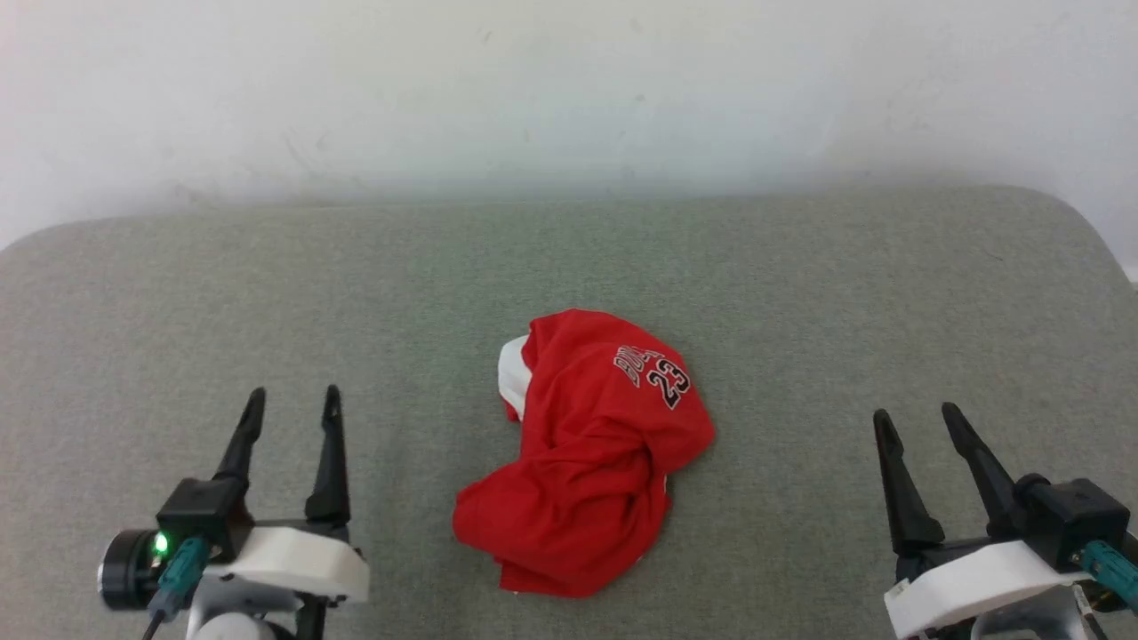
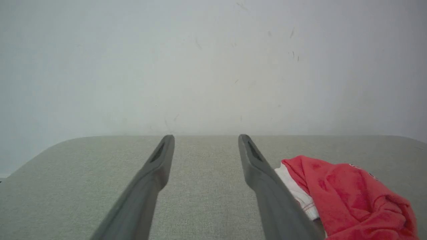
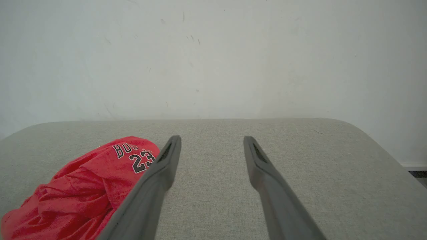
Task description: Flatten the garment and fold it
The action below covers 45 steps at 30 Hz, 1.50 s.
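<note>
**Crumpled red garment between two released pincers**

Nearest the camera in the head view, the left pincer [image 1: 294, 391] is seen at 8 o'clock and the right pincer [image 1: 915, 411] at 4 o'clock. Both are released: the two dark fingers of each are spread apart, nothing is held between them, and they are pointed toward 12 o'clock. A small green light [image 1: 160, 542] is lit on the black housing behind the left pincer.

Between the two pincers, and well apart from both, the garment [image 1: 587, 453] is found just below the middle of the view, bunched into a wrinkled heap on the grey fabric-covered table [image 1: 800, 284]. A white band [image 1: 513, 373] is exposed at the heap's 10 o'clock edge, and the "23" print [image 1: 669, 382], with partly folded lettering above it, is shown near its 1 o'clock edge. The lowest fold is reached at the heap's 6 o'clock.

In the left wrist view, the garment [image 2: 350, 193] is seen at 4 o'clock, with its white band just past the finger on that side. In the right wrist view, it [image 3: 76, 193] is seen at 8 o'clock, partly covered by the nearer finger.

Beyond the garment, bare table is seen up to its rounded far edge, and a pale, lightly scuffed wall [image 1: 569, 89] is seen behind it at 12 o'clock.
</note>
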### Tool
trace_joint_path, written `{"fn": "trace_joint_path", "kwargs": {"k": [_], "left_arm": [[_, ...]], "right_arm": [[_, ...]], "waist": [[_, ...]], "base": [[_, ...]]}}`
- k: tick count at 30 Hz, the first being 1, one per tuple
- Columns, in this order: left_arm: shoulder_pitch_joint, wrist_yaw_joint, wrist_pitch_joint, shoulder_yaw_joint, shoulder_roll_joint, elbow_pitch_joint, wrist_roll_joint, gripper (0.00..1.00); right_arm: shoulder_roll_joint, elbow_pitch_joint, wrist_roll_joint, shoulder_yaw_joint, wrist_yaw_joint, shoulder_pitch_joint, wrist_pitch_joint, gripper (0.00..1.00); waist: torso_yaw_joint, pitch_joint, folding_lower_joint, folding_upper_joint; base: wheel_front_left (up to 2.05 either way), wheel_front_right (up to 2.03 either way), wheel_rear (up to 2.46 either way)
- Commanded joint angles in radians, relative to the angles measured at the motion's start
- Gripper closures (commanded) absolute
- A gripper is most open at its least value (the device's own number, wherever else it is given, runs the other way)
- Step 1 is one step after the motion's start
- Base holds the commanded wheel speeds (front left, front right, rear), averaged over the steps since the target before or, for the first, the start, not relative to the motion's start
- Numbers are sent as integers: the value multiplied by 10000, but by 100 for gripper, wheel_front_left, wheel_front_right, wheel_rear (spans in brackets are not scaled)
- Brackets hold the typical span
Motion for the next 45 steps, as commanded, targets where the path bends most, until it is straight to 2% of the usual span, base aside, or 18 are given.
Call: {"fn": "trace_joint_path", "kwargs": {"k": [1, 7, 14, 20, 29, 30, 31, 32, 34, 35, 36, 41, 45], "left_arm": [[174, 62, -37, 70, 73, -52, 58, 0], [361, 131, -32, 59, 168, -238, 90, 0], [173, 43, -66, -214, -45, -228, 83, 0], [-166, -110, -107, -478, -358, -127, 61, 0], [-583, -323, -140, -675, -697, 51, 112, 0], [-594, -337, -141, -665, -724, 57, 120, 0], [-596, -349, -142, -645, -751, 56, 128, 0], [-596, -349, -142, -645, -751, 56, 128, 0], [-575, -368, -144, -580, -788, 42, 147, 0], [-553, -374, -144, -536, -800, 33, 158, 0], [-521, -377, -144, -491, -811, 27, 170, 0], [-438, -463, -145, -369, -868, 22, 255, 0], [-387, -533, -146, -288, -879, 20, 327, 0]], "right_arm": [[11, -66, -84, -49, -7, 147, 60, 0], [11, 99, -336, -286, -7, 59, 578, 0], [11, 1279, -603, 238, -7, -1099, 2275, 0], [-205, 2995, -63, 1141, -7, -2569, 4028, 0], [-663, 6177, 723, 1802, -7, -4319, 5032, 0], [-661, 6503, 851, 1911, -7, -4380, 5236, 8], [-659, 6773, 1000, 2050, -7, -4421, 5458, 47], [-659, 6773, 1000, 2050, -7, -4421, 5458, 47], [-658, 7065, 1362, 2307, -7, -4494, 5742, 64], [-677, 7110, 1526, 2439, -7, -4535, 5761, 97], [-710, 7099, 1689, 2553, -7, -4573, 5695, 100], [-1056, 6704, 2159, 2969, -7, -4794, 4903, 100], [-1366, 6107, 2099, 2754, -7, -4803, 3834, 100]], "waist": [[161, 12, 0, 0], [835, 170, 0, 0], [1433, 466, 0, 0], [1747, 741, 0, 0], [2111, 1078, 0, 0], [2129, 1083, 0, 0], [2141, 1083, 0, 0], [2141, 1083, 0, 0], [2129, 1078, 0, 0], [2103, 1057, 0, 0], [2068, 1040, 0, 0], [1858, 887, 0, 0], [1697, 710, 0, 0]], "base": [[0, 0, 0], [0, 0, 0], [0, 0, 0], [0, 0, 0], [0, 0, 0], [0, 0, 0], [0, 0, 0], [0, 0, 0], [0, 0, 0], [0, 0, 0], [0, 0, 0], [0, 0, 0], [0, 0, 0]]}}
